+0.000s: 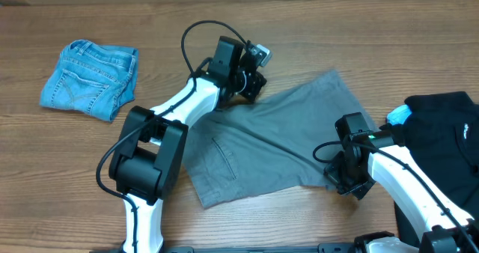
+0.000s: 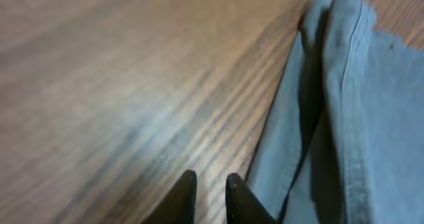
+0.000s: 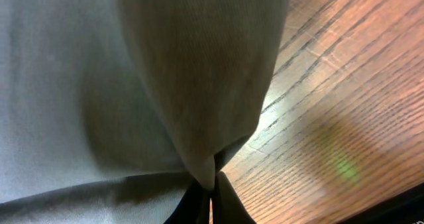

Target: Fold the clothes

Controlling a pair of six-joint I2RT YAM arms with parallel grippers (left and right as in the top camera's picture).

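On table [image 1: 314, 28], 3 garments [image 1: 90, 77]; right gripper [image 3: 212, 201] pinches grey shorts [image 1: 284, 133], left gripper [image 2: 211, 194] narrow, seemingly empty

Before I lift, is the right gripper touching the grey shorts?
Touching. The right wrist view shows the grey shorts pinched in the shut right gripper.

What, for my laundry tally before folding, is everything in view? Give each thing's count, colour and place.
grey shorts: one, grey, spread at the table's centre
denim shorts: one, light blue, far left, apart from the rest
black garment: one, black, right edge
turquoise item: one, small, at the black garment's left edge; what it is cannot be told
table: one, brown wood
left gripper: one, black, beside the grey shorts' upper-left edge
right gripper: one, black, pinching the grey shorts' lower-right edge
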